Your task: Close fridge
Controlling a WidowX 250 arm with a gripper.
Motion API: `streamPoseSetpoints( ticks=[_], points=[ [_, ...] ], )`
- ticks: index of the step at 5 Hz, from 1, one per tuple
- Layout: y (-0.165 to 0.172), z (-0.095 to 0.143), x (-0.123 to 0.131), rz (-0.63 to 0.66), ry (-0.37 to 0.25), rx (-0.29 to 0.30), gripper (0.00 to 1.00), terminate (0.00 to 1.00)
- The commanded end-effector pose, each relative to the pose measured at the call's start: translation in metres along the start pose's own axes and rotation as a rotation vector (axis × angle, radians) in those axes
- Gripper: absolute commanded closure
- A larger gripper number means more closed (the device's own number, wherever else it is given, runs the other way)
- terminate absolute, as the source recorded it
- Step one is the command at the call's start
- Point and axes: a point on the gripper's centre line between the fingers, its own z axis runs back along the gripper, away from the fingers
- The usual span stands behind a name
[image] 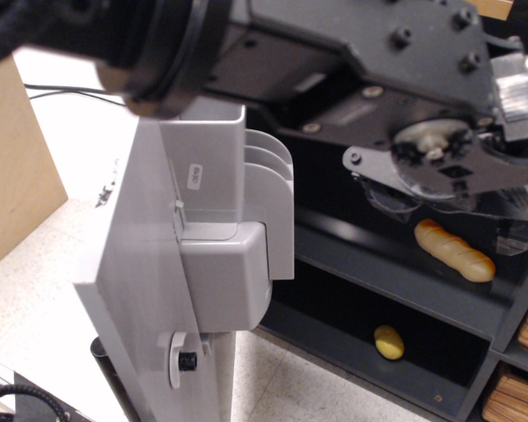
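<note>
The fridge's light-grey door (pixel 141 255) stands open, swung away from the black cabinet (pixel 396 281), with its grey inner bins (pixel 246 229) facing the dark shelves. A black bar handle (pixel 114 378) shows at the door's lower edge. My black arm fills the top of the view. The gripper (pixel 449 163) hangs in front of the cabinet's upper shelf, to the right of the door and apart from it. Its fingers are hard to make out against the dark interior.
A bread roll (pixel 453 249) lies on the middle shelf and a small yellow item (pixel 388 343) on the shelf below. A tan wooden panel (pixel 9 167) stands at the left. A black cable (pixel 66 92) crosses the white wall. Wooden slats (pixel 519 391) show at the lower right.
</note>
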Motion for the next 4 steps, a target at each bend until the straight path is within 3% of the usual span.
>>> streamPoseSetpoints(
  ticks=[1,2,3,4],
  points=[
    [0.000,0.000,0.000,0.000,0.000,0.000,0.00,0.00],
    [0.005,0.024,0.011,0.123,0.037,0.022,0.00,0.00],
    [0.013,0.047,0.010,0.195,0.094,0.057,0.00,0.00],
    [0.026,0.070,0.003,0.259,0.133,0.053,0.00,0.00]
  ],
)
